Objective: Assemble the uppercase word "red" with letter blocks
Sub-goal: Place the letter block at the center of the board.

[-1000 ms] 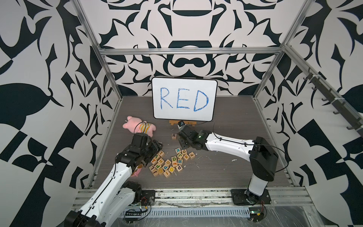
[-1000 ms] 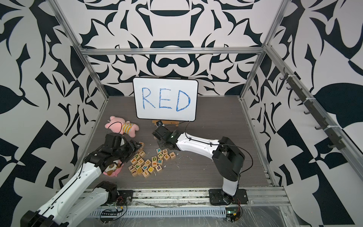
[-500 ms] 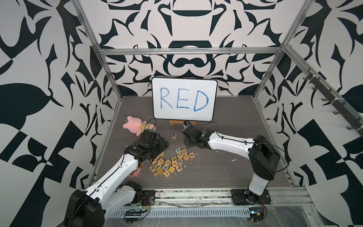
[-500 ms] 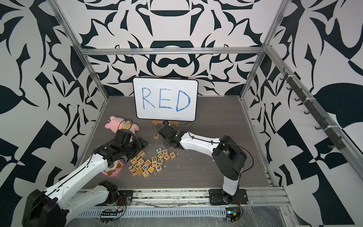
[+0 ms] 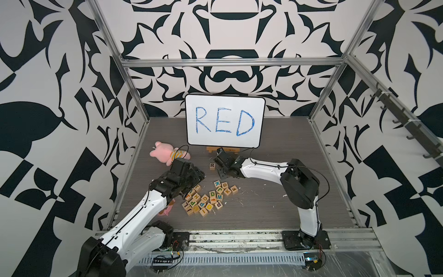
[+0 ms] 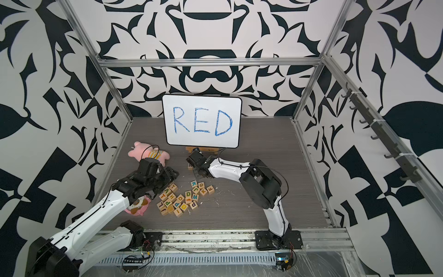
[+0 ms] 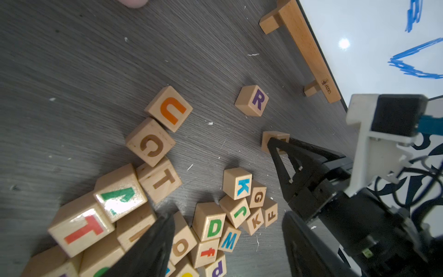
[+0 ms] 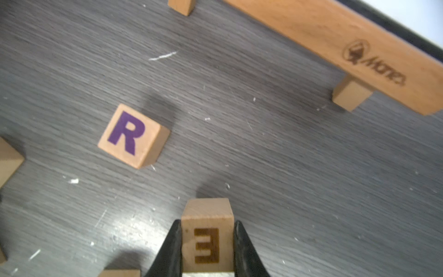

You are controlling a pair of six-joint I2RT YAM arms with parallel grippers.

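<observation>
The right gripper (image 8: 207, 223) was clamped on the E block (image 8: 206, 249), near the R block (image 8: 133, 135) but not touching it. Bare floor (image 8: 263, 156) was seen between both blocks and the whiteboard stand (image 8: 335, 36). The left gripper (image 7: 227, 227) was spread apart over the block pile (image 5: 206, 199), where the D block (image 7: 214, 226) was hemmed in by neighbours.

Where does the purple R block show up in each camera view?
In a top view: purple R block alone before the whiteboard stand.
In a top view: same spot, partly hidden by the right arm.
Left wrist: between U block and stand.
Right wrist: apart from the right pincer's E block.
Landmark: the stand, in all four.
</observation>
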